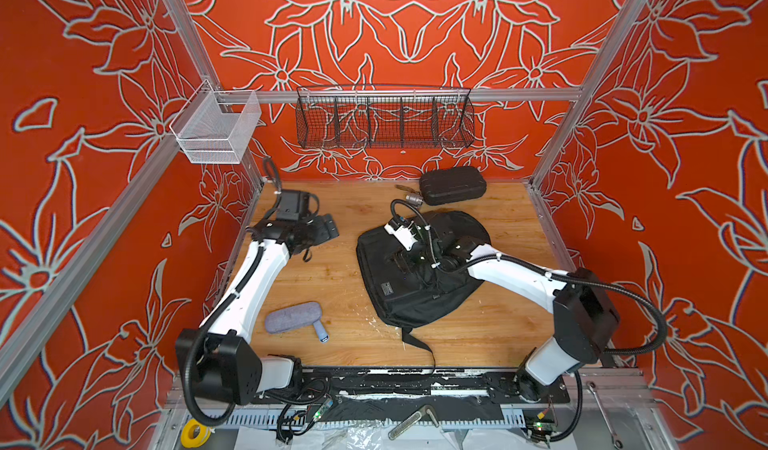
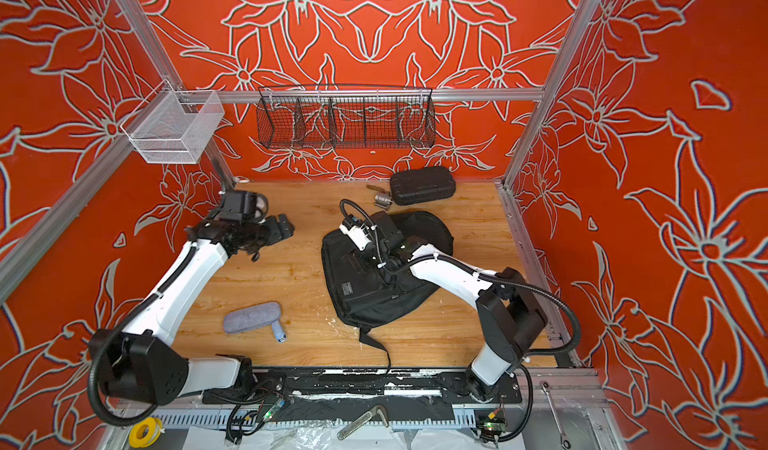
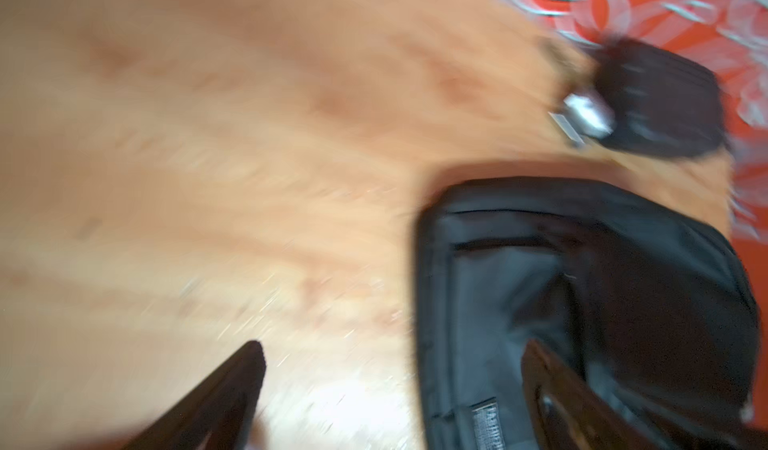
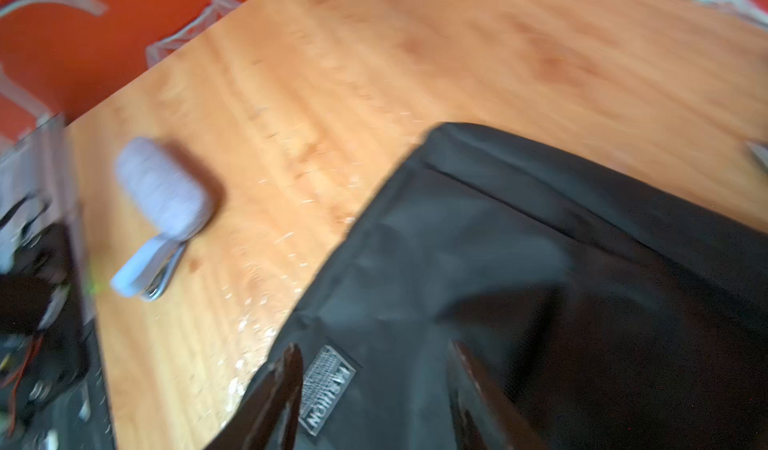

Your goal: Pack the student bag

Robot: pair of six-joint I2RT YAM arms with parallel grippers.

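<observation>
A large soft black fabric student bag [image 1: 399,290] lies flat on the scuffed wooden table [image 1: 328,273], its rounded top toward the red flowered back wall and one long strap trailing off its lower edge toward the front rail. In both top views the bag sits right of the table's middle [image 2: 365,298].

The right gripper [image 4: 374,389] hangs over the bag, its two dark fingers standing apart with the bag's small rectangular label patch [image 4: 328,389] showing between them; nothing sits in the gap, and the blurred wrist view does not show whether the tips touch the fabric. In a top view that gripper [image 1: 405,261] is over the bag's left part.

The left gripper [image 3: 390,389] is well to the left of the bag, over bare wood near the left wall, its jaws spread wide and empty; in its own blurred view one finger [image 3: 232,385] shows against wood, the other against the bag.

Beyond the bag's rounded top, against the back wall, rests a smaller black hard-shell oblong case [image 1: 452,185] with a small metal fitting [image 1: 409,198] just beside it. Left of the bag's lower corner lies a grey felt oval pouch [image 1: 293,317], a pale blue stapler [image 1: 322,331] touching its end.
</observation>
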